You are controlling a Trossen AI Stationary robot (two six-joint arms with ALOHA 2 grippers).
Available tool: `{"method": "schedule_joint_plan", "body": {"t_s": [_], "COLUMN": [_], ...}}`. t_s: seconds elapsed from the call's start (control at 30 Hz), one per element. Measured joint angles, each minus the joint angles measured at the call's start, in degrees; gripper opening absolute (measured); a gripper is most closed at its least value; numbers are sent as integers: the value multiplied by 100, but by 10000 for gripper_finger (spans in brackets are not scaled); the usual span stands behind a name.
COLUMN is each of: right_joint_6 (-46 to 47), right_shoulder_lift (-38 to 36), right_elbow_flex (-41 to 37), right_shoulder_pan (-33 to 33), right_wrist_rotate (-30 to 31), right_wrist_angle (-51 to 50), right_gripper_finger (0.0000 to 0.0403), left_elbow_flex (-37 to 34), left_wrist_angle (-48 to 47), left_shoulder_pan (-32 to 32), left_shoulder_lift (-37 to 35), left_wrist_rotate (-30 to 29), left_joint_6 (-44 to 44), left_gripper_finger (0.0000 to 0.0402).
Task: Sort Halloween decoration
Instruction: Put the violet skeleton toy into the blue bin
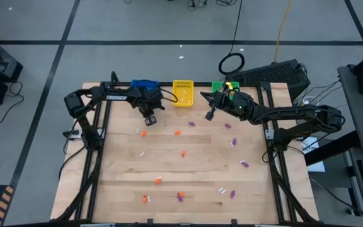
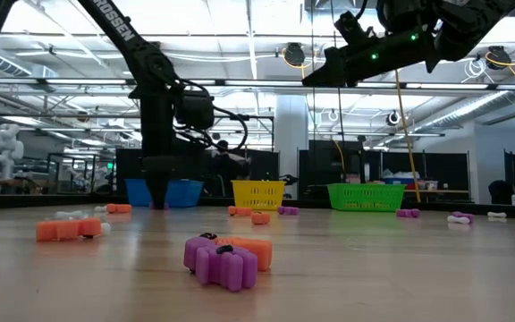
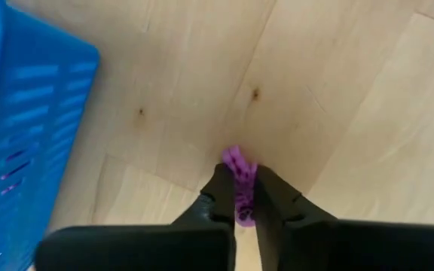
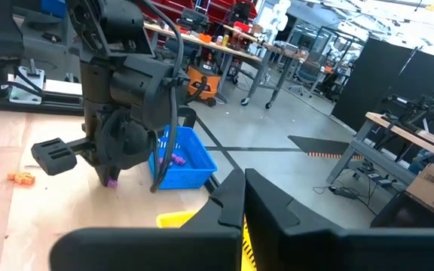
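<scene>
A: Blue mesh basket (image 4: pixel 178 159) has a purple bit inside, we think.

B: Yep. Left gripper (image 3: pixel 246 197) pinches a knobbly purple trinket (image 3: pixel 241 181) on the wood table (image 3: pixel 337 113) beside it; right gripper (image 1: pixel 210 115) hovers closed, empty.

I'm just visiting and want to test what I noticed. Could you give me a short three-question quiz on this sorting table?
1. True or false: the left claw is shut on a purple trinket.
2. Which basket stands nearest the left claw: (a) blue basket, (b) yellow basket, (c) green basket?
3. Fill in: the right claw hangs above the table, shut and holding ____.

Key: 1 true. 2 (a). 3 nothing.
</scene>
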Motion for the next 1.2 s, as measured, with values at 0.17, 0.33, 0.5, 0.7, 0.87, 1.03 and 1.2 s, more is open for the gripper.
{"method": "schedule_joint_plan", "body": {"t_s": [0.17,0.33,0.5,0.7,0.87,1.03,1.2], "right_joint_6": [-46,-65,-43,34,88,88,89], "right_shoulder_lift": [0,0,0,0,0,0,0], "right_elbow_flex": [1,1,1,1,1,1,1], "right_shoulder_pan": [-1,1,-1,1,1,1,1], "right_wrist_rotate": [0,0,0,-7,-9,-11,-7], "right_wrist_angle": [-2,-145,-173,-173,-173,-189,-345], "right_gripper_finger": [0,0,0,0,0,0,0], "left_elbow_flex": [-32,-28,36,374,545,683,787], "left_wrist_angle": [-81,-141,-93,236,605,589,645], "left_shoulder_pan": [1,26,241,866,1437,1746,1903], "left_shoulder_lift": [-291,-888,-1384,-1453,-1172,-631,-211], "left_wrist_rotate": [98,164,-68,-327,-59,107,95], "left_joint_6": [-4,-60,-226,-292,-88,192,321], "left_gripper_finger": [13,13,13,13,12,12,14]}}
